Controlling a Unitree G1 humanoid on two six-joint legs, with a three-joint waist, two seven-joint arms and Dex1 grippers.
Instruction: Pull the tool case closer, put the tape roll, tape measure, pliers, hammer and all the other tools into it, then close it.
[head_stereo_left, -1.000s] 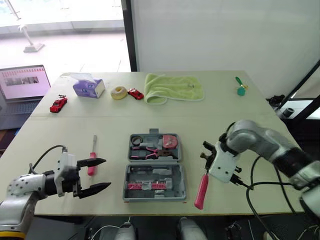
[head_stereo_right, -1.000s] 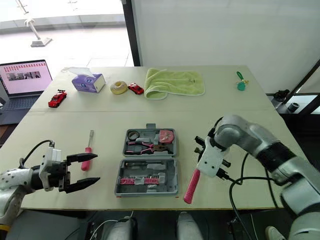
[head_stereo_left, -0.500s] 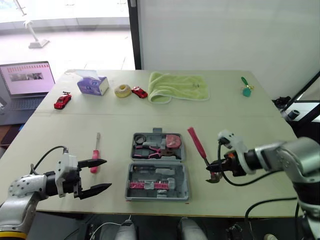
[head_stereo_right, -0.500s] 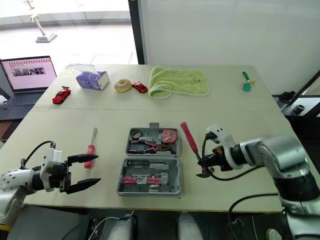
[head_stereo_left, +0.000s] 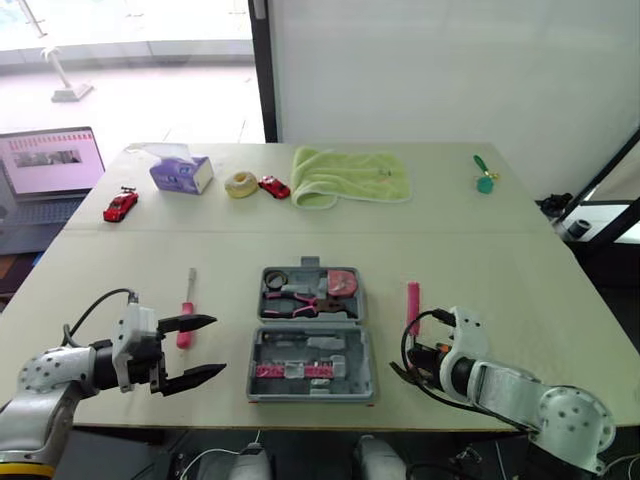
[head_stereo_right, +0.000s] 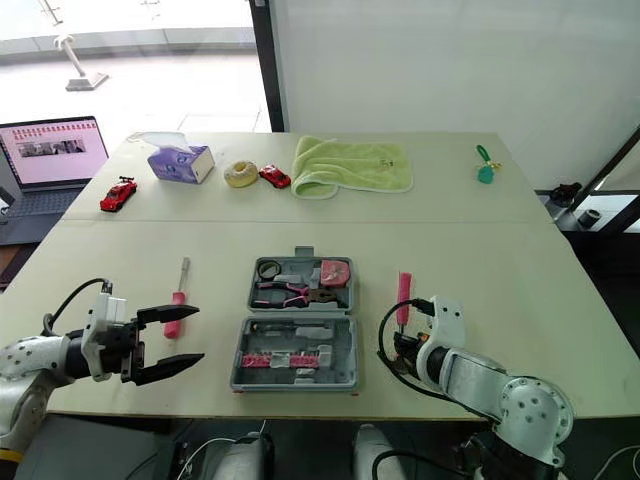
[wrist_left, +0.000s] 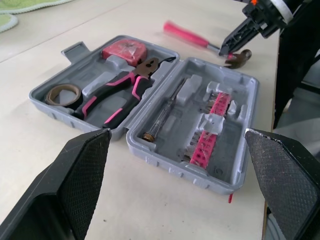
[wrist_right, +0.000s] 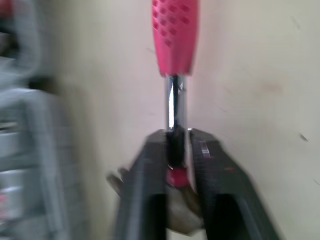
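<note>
A: Left gripper (head_stereo_left: 215, 346)?
B: Spread wide, empty, lower left. Tool case (wrist_left: 172, 169) lies open at lower centre.
A: Right gripper (wrist_right: 176, 137)?
B: Clamped on the hammer (head_stereo_left: 413, 297) shaft near its head, right of the case; pink handle points up-frame.

The pale table (head_stereo_left: 480, 260) carries, along its far side, a tissue box (head_stereo_left: 180, 172), a pale roll (head_stereo_left: 238, 184), two red toy cars (head_stereo_left: 118, 207) (head_stereo_left: 271, 186), a green towel (head_stereo_left: 348, 176) and a green trinket (head_stereo_left: 483, 180), and nearer, a screwdriver (head_stereo_left: 185, 320), the open tool case (head_stereo_left: 310, 335) and a pink-handled hammer (head_stereo_left: 413, 300).
</note>
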